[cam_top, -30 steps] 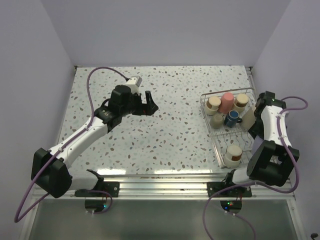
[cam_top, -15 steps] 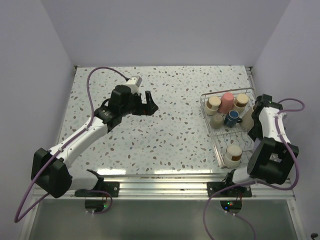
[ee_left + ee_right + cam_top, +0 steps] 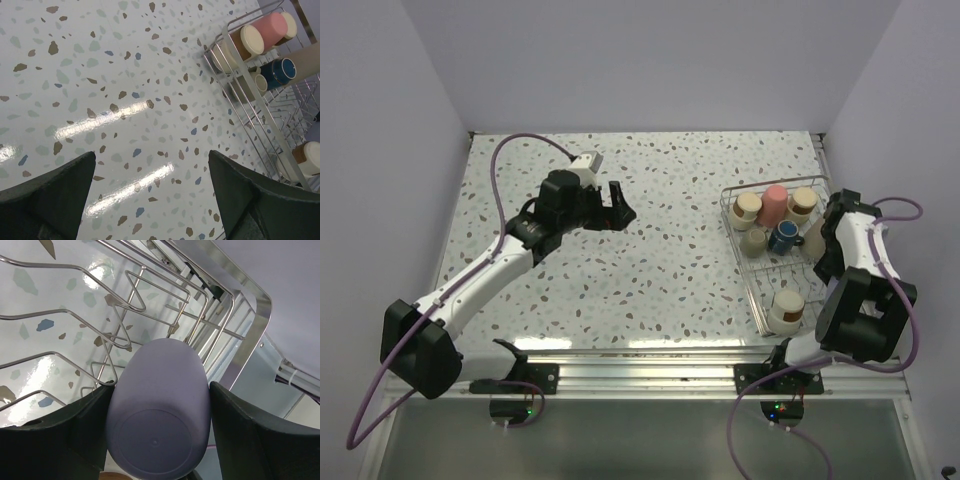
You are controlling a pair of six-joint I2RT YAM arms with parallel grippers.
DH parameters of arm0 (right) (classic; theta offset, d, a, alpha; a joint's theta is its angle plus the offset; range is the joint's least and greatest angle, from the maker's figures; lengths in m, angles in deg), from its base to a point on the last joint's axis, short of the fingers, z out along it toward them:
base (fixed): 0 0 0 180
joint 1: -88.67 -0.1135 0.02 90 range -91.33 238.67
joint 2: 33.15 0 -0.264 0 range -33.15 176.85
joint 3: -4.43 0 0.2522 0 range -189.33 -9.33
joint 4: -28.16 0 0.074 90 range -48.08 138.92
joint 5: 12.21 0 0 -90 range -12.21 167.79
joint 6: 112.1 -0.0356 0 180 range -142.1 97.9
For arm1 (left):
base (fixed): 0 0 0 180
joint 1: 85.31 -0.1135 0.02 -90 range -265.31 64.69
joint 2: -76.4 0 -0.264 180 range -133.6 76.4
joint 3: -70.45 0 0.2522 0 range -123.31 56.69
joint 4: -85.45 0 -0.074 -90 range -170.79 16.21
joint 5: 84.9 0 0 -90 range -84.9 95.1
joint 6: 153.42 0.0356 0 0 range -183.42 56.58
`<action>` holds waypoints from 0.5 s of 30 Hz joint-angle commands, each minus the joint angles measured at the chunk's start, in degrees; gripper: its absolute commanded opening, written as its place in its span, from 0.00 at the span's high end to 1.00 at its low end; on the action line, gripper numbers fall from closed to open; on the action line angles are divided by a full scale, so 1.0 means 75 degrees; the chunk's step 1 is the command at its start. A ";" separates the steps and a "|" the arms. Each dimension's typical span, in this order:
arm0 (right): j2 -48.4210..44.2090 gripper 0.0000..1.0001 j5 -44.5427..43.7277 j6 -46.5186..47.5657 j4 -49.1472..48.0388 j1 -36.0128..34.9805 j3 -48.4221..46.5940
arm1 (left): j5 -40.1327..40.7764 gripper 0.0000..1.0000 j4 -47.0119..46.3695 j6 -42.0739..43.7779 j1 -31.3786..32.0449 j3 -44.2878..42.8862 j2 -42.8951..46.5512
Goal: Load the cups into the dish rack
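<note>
The left gripper [image 3: 617,205] hangs over the counter [image 3: 670,160] left of the middle. Its fingers are spread wide with nothing between them, and it is just as it was a second ago. The left wrist view shows only bare speckled surface below it, and I see no cup standing loose anywhere on the open counter.

The dish rack [image 3: 792,272] lies along the right edge. At its far end are a tan cup [image 3: 747,208], the pink cup [image 3: 776,203] and another tan cup [image 3: 803,202]. Just nearer sit a small beige cup [image 3: 755,240] and the dark blue cup [image 3: 783,237]. One more tan cup [image 3: 787,308] stands alone at the near end.

The change is at the right edge. Over the last second the right arm has eased its wrist inward and lower, over the rack's right side. The right gripper [image 3: 160,427] is clamped on the lavender cup [image 3: 165,375], base toward the camera and mouth pointing down at the wire prongs. Whether the rim touches the wires I cannot tell.

By my reading the cup is being lowered into place upside down, and the job looks nearly finished. Release should wait until it rests on the wires.
</note>
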 commanded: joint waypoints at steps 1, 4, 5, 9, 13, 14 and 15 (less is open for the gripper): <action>0.0121 0.36 0.0222 -0.0195 -0.0479 0.0110 0.0101 | 0.0029 0.03 -0.0004 0.0134 -0.0054 -0.0111 0.0242; 0.0003 0.15 0.0222 -0.0183 -0.0409 0.0110 0.0019 | 0.0017 0.03 -0.0027 0.0133 -0.0053 -0.0134 0.0207; -0.0043 0.11 0.0233 -0.0172 -0.0397 0.0110 -0.0028 | 0.0005 0.03 -0.0027 0.0133 -0.0054 -0.0146 0.0207; -0.0184 0.02 0.0245 -0.0183 -0.0221 0.0110 -0.0320 | -0.0030 0.03 -0.0027 0.0133 -0.0042 -0.0181 0.0149; -0.0535 0.02 0.0245 -0.0347 0.0025 0.0121 -0.0695 | -0.0077 0.03 0.0078 0.0192 -0.0042 -0.0333 0.0114; -0.0582 0.02 0.0234 -0.0382 0.0083 0.0110 -0.0800 | 0.0028 0.03 0.0183 0.0227 -0.0053 -0.0368 0.0102; -0.0618 0.02 0.0234 -0.0417 0.0165 0.0110 -0.1022 | 0.0098 0.03 0.0242 0.0250 -0.0042 -0.0415 0.0102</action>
